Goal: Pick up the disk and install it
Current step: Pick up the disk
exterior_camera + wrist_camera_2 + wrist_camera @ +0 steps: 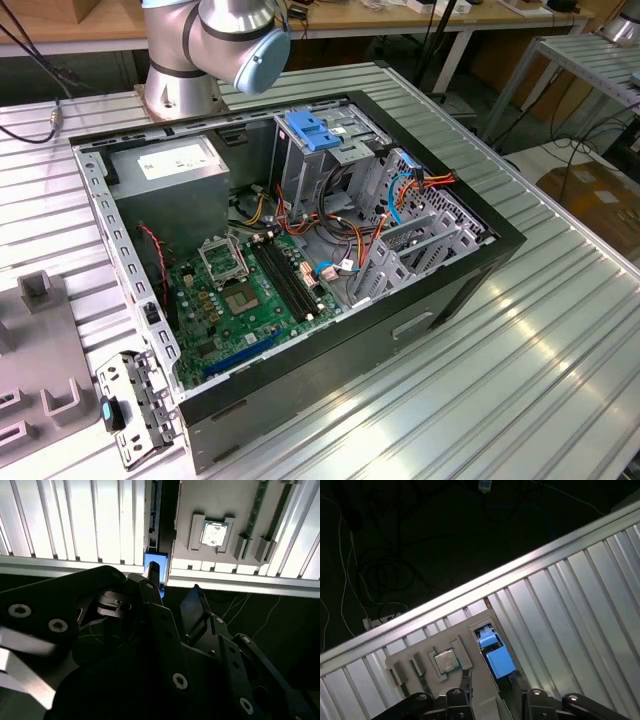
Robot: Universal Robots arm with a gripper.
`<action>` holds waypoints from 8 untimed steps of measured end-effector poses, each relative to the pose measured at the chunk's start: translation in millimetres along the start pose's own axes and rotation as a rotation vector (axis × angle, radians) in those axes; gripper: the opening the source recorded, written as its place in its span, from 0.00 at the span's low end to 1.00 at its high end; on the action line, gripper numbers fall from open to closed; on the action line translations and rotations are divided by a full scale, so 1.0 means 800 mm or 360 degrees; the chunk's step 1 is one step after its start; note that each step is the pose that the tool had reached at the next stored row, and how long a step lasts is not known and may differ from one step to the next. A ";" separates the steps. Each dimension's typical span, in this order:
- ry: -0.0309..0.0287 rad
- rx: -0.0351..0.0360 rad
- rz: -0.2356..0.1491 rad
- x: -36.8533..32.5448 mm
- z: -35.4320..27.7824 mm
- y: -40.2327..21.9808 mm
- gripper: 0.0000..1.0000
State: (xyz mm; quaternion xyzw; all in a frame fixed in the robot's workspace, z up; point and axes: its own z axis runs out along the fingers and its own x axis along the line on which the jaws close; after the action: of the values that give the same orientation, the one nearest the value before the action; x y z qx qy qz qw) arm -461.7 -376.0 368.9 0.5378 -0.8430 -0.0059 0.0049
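Observation:
The disk (496, 659) stands on edge beside a grey fixture plate (485, 690), showing its blue end near the table's edge. In the second wrist view the disk (156, 566) appears as a narrow blue strip between the plate and the ribbed table. My gripper (489, 681) hovers just over it, open, with one dark finger on each side of the blue end and nothing held. The gripper (173, 580) looks the same in the second wrist view. In the exterior view the disk (132, 408) is out of sight.
An open computer case (470, 270) lies on the ribbed metal table (520, 380), with motherboard (235, 300), power supply (175, 160), cables and a blue latch plate (312, 130) inside. The grey fixture plate (220, 505) carries a processor chip (445, 661). Beyond the table edge is dark floor with cables.

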 end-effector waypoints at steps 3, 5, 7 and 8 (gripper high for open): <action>0.00018 0.0005 -0.0088 -0.0006 0.0028 0.0003 0.53; 0.00020 0.0009 -0.0170 -0.0012 0.0068 0.0004 0.53; 0.00024 0.0010 -0.0230 -0.0016 0.0100 0.0006 0.53; 0.00030 0.0011 -0.0286 -0.0023 0.0143 0.0008 0.53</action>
State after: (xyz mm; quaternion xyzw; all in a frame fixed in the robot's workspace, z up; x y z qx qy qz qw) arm -461.7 -374.0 357.5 0.6112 -0.7914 -0.0030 0.0034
